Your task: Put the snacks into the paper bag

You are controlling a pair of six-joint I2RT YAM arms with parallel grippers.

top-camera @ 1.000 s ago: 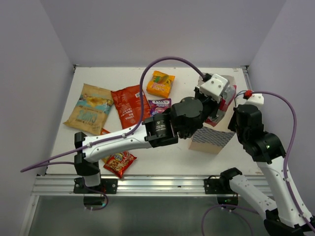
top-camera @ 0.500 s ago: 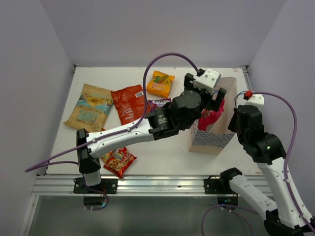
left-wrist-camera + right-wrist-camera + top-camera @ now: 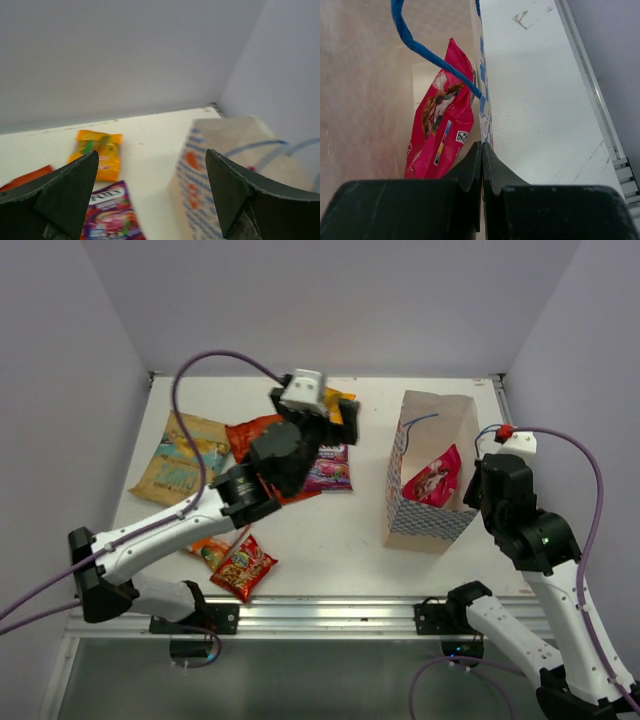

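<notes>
The blue-and-white checked paper bag (image 3: 412, 522) stands upright at the right, and a pink packet (image 3: 432, 480) leans inside it. My right gripper (image 3: 470, 496) is shut on the bag's right wall edge (image 3: 482, 112), with the pink packet (image 3: 440, 132) just left of the jaws. Over the snacks at table centre my left gripper (image 3: 338, 420) hangs open and empty. Beneath it lie an orange packet (image 3: 97, 152) and a purple packet (image 3: 330, 470). The left wrist view shows the bag (image 3: 225, 165) off to the right. A large red packet (image 3: 247, 435) is partly hidden by the arm.
A tan-brown packet (image 3: 182, 455) lies at the far left. A small red packet (image 3: 243, 570) and an orange-white one (image 3: 210, 550) rest near the front edge by the left arm's base. Pale walls close in the table on three sides.
My left gripper opened over the bag, let go of the pink packet inside it, and swung left to above the orange and purple packets. The right gripper held still.
</notes>
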